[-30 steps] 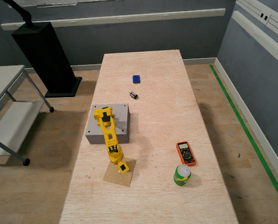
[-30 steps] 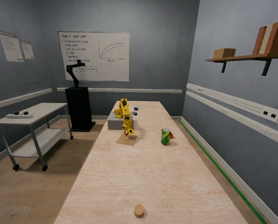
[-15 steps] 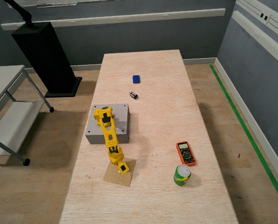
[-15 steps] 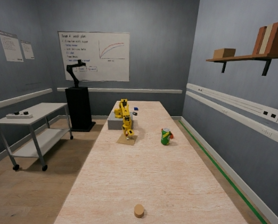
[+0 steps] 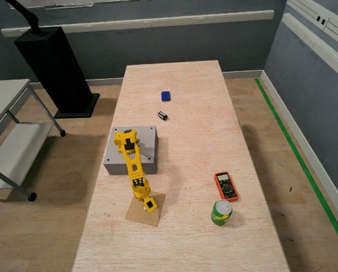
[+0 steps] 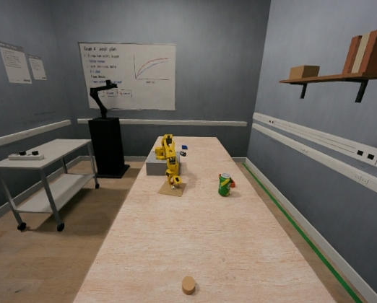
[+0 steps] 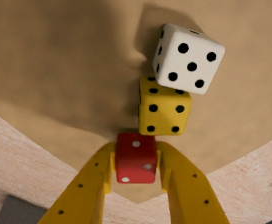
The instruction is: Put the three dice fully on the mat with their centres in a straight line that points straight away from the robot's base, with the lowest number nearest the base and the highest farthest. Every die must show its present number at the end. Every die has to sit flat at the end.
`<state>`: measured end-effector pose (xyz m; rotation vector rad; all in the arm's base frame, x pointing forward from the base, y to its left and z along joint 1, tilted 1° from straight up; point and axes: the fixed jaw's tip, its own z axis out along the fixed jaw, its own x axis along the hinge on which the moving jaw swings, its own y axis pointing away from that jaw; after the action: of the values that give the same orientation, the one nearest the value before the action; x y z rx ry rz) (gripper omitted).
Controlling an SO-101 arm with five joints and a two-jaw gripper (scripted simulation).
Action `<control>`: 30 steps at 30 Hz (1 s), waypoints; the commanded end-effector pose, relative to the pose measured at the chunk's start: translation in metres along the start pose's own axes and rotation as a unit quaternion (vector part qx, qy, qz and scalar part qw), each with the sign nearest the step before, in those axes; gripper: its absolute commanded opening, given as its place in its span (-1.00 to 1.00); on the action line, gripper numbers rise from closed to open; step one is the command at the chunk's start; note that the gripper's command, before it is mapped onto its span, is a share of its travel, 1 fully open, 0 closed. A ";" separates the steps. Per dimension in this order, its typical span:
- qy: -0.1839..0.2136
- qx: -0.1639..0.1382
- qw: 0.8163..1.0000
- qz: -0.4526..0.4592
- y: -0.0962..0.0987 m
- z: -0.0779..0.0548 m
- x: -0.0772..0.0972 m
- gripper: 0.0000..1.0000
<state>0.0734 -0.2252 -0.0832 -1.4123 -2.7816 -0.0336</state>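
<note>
Top view: the yellow arm reaches from its grey base block toward 6 o'clock, and its gripper hangs over the brown mat on the desk. The dice are hidden under the gripper here.

Exterior view: the gripper sits low over the mat; the dice are too small to make out.

Wrist view: the gripper is clamped on the red die, whose top face shows two pips. From it, the yellow die, showing four, lies at 12 o'clock and looks to be touching or just beside it; the white die, showing five, lies past that at about 1 o'clock, turned slightly. Both rest on the mat. The red die sits over the mat's near edge, so the coming move likely turns on lowering it flat, fully on the mat, in line with the other two.
</note>
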 end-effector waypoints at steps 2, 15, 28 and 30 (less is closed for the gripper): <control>-0.001 0.000 1.000 0.005 -0.002 0.003 0.000 -1.00; -0.001 0.000 1.000 0.005 -0.001 0.006 0.000 -1.00; -0.001 0.000 1.000 0.005 -0.001 0.007 0.000 -1.00; -0.001 0.000 1.000 0.005 -0.001 0.007 0.000 -1.00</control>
<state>0.0734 -0.2253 -0.0870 -1.4123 -2.7818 -0.0333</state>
